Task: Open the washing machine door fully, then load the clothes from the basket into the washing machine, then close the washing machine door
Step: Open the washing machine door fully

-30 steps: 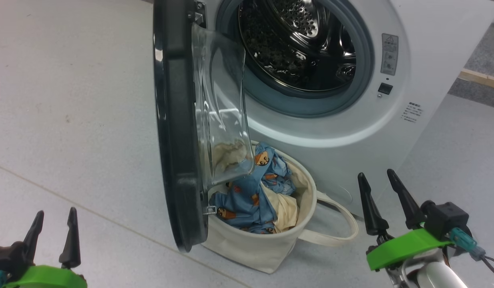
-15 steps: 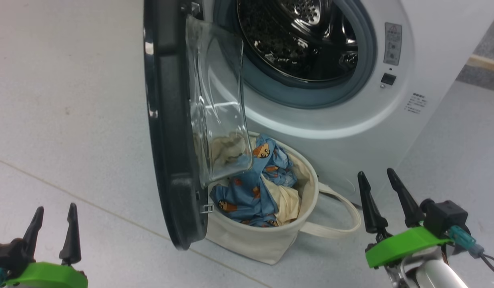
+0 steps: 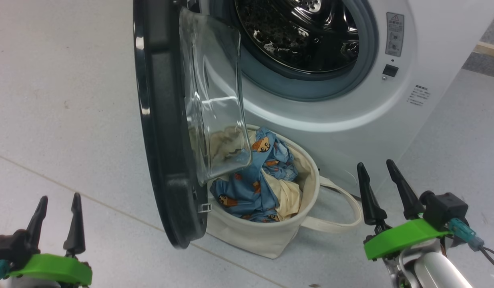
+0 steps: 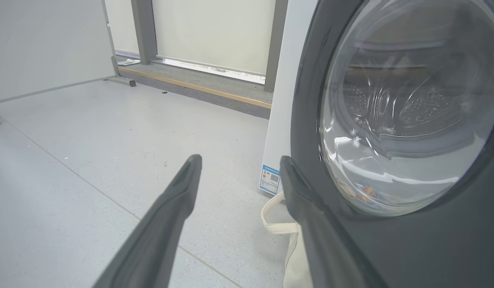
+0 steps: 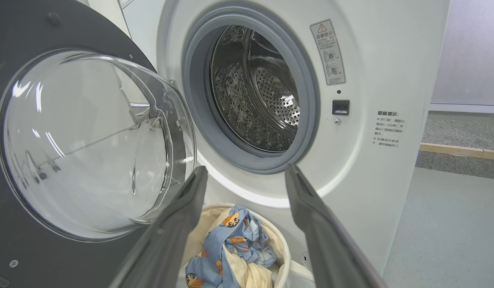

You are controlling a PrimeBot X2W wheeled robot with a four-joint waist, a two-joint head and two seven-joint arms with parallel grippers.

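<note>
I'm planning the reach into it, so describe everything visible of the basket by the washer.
The basket is a round cream tub of soft canvas-like cloth, upright on the floor right before the washing machine, below its drum opening. One long loop handle droops to the floor on its right. The clothes, blue bear-print fabric and a cream garment, lie in it. The open washing machine door overhangs its left side; contact cannot be told.

Head camera shifted — washing machine door (image 3: pixel 163 120) further left in view, basket (image 3: pixel 255 240) higher in view
</note>
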